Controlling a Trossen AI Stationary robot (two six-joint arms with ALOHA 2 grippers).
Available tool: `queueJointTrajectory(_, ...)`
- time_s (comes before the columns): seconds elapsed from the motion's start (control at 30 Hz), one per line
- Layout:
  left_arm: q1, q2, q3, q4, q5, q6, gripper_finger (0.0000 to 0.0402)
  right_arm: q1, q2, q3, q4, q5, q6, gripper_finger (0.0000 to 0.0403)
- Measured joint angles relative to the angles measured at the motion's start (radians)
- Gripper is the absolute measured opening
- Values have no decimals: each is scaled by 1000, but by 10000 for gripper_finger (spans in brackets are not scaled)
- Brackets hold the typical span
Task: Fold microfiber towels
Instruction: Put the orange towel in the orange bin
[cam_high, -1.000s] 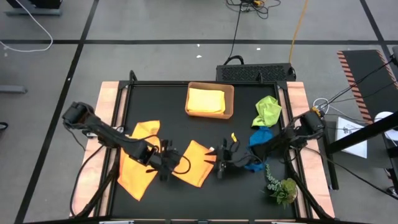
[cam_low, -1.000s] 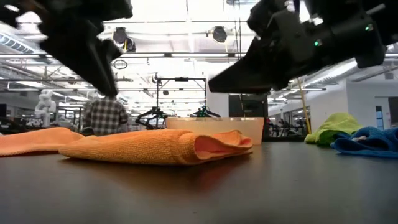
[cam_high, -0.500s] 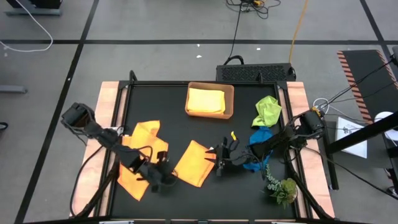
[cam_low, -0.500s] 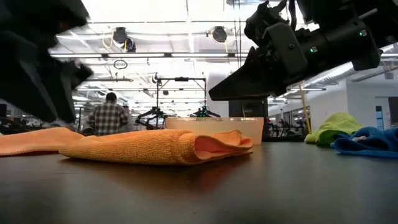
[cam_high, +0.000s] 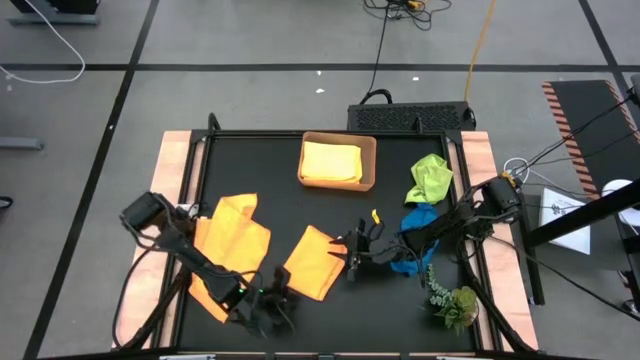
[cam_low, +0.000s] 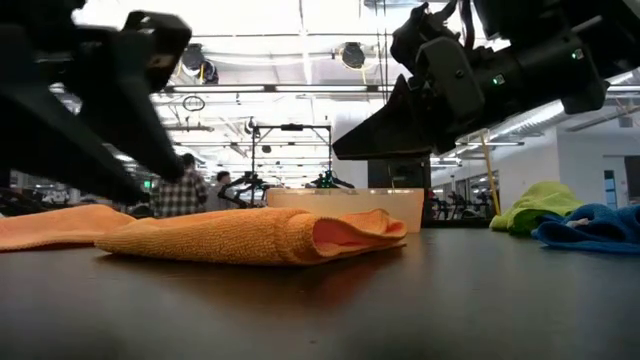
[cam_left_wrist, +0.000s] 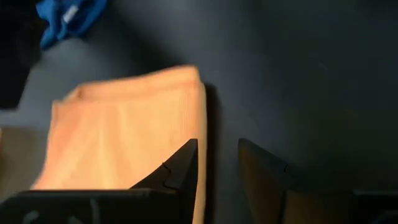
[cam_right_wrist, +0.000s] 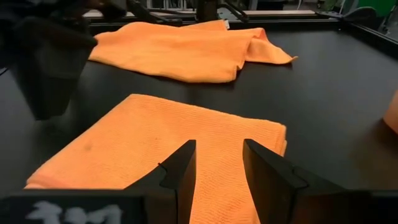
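At table centre, near side: folded orange towel (cam_high: 314, 263) lies flat, doubled edge toward the right; nothing grips it.
Left gripper (cam_high: 275, 305): low at the near edge of the table, just near-left of the folded orange towel; fingers (cam_left_wrist: 180, 171) part open with a narrow gap, empty, poised over the towel's edge without pinching it.
Right gripper (cam_high: 352, 262): just right of the folded orange towel, raised off the table; fingers (cam_right_wrist: 179, 168) part open, empty, cloth visible through the gap below them.
Second orange towel (cam_high: 228, 250): spread loosely at the left of the table, one corner turned over; the left arm crosses above its near part.
Blue towel (cam_high: 413, 238): crumpled at right, partly under the right arm.
Lime green towel (cam_high: 431, 177): bunched at far right, just beyond the blue one.
Tan tray (cam_high: 370, 160): far centre of the table; holds the yellow towel (cam_high: 331, 161), folded flat inside.
Plant sprig (cam_high: 452, 300): near right corner, clear of the towels.
Table (cam_high: 270, 195): black top, wooden side rails.
Background, low view: a person in a plaid shirt (cam_low: 182, 192) stands far behind the table.
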Motion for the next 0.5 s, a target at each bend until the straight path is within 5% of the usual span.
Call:
queueJointTrajectory(0.17,27,32,79,-43,-18,66,129,1,0,0,0,0,0,125)
queueJointTrajectory(0.5,66,130,107,-21,0,129,237,1,0,0,-1,0,0,125)
